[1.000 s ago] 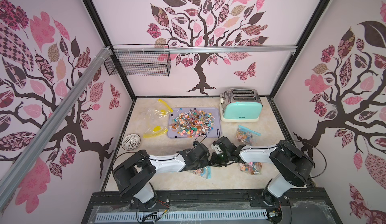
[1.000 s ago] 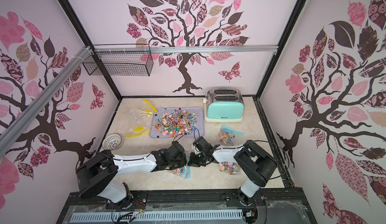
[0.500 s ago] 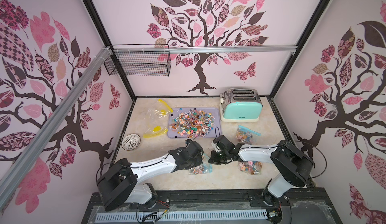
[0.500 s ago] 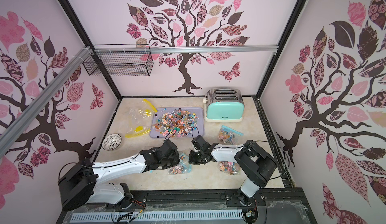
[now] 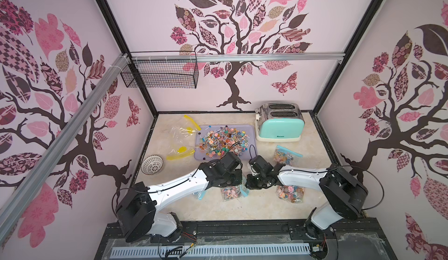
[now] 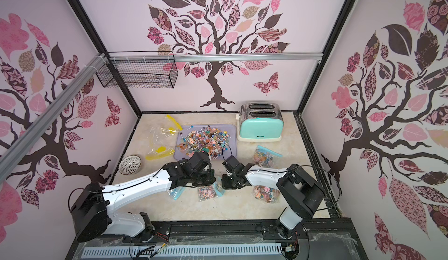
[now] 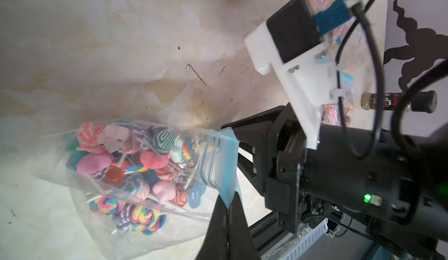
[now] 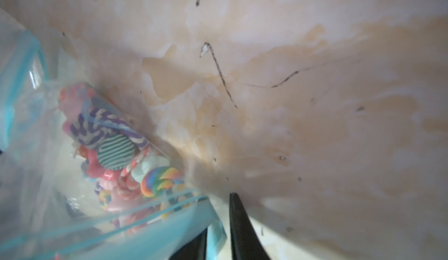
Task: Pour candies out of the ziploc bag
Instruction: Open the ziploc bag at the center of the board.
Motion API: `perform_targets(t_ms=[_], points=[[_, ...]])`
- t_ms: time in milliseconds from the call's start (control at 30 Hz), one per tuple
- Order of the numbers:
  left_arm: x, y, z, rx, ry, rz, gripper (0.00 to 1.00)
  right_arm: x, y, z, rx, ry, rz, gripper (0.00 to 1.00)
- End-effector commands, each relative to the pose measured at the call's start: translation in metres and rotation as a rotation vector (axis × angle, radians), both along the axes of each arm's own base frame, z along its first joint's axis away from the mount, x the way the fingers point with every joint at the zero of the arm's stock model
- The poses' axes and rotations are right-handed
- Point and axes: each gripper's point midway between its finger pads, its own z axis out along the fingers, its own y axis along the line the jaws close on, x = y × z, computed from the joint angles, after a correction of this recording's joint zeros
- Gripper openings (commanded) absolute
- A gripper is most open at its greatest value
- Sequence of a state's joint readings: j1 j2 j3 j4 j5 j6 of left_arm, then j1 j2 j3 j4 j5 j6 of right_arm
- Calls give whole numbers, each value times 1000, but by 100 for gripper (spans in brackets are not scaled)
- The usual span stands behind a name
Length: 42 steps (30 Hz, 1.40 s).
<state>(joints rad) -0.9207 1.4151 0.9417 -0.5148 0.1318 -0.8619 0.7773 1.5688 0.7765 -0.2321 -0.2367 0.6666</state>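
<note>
— State of the left claw [image 7: 227,204]?
— Clenched on the blue zip strip [image 7: 215,159] of the ziploc bag [image 5: 231,193], pinching one corner of it.
— And the right claw [image 7: 232,140]?
— Released. Jaws parted, standing either side of the same strip, farther along it. In the right wrist view, one finger [image 8: 238,222] clear of the plastic.
— Place of the bag?
— Resting on the worktop [image 5: 218,208] between the two claws, toward the front, nearer than the lavender tray [image 5: 201,135]. Zip end turned to the right claw, clear body trailing away from it.
— Candies [image 7: 126,164]?
— Inside the bag, bunched behind the zip: swirled lollipops, pink, orange and blue sweets, thin white sticks poking between. Sealed or not, impossible to tell.
— Rest of the worktop?
— A heap of loose candies [image 5: 224,141] on the tray. A mint toaster [image 5: 280,125] just beside the tray, at the back. Two more filled ones on the right side: a second bag [image 5: 286,155] near the toaster, a third bag [image 5: 291,194] partly under the right arm [image 5: 300,176]. Empty bags with yellow zips [image 5: 181,137] left of the tray, and a white perforated bowl [image 5: 152,164] farther left, nearer the front.
</note>
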Motion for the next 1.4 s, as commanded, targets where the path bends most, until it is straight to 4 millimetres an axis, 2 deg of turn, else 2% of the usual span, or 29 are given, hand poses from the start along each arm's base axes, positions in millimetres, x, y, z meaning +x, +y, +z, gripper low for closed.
perform_targets(t_ms=[0, 133, 333, 467, 500, 567, 733, 867, 1100, 1233, 1367], points=[[-4, -5, -5, 3, 23, -46, 0, 13, -9, 35, -11, -72, -10, 36], [-8, -3, -14, 44, 55, -70, 0, 16, -12, 64, 91, -89, -39, 52], [-9, -1, -10, 110, 72, -117, 2, 7, 19, 89, 339, -20, -27, 61], [-6, -2, 3, 119, 44, -122, 37, 2, 29, 90, 394, 11, -15, 66], [-5, -1, 7, 122, 35, -120, 59, 0, 28, 89, 389, 14, -14, 67], [-3, 3, 12, 132, 21, -107, 65, -4, 27, 83, 380, 28, -13, 67], [3, 20, 13, 171, 3, -46, 68, -18, 17, 58, 338, 63, -24, 67], [3, 34, 6, 189, 19, -5, 71, -27, 13, 44, 315, 79, -19, 64], [2, 60, -6, 190, 39, 64, 76, -26, 20, 32, 297, 87, -3, 56], [-1, 65, -9, 172, 46, 78, 77, -26, 25, 22, 290, 107, 9, 53], [-5, 66, -11, 140, 49, 80, 78, -26, 33, 19, 296, 113, 22, 44]])
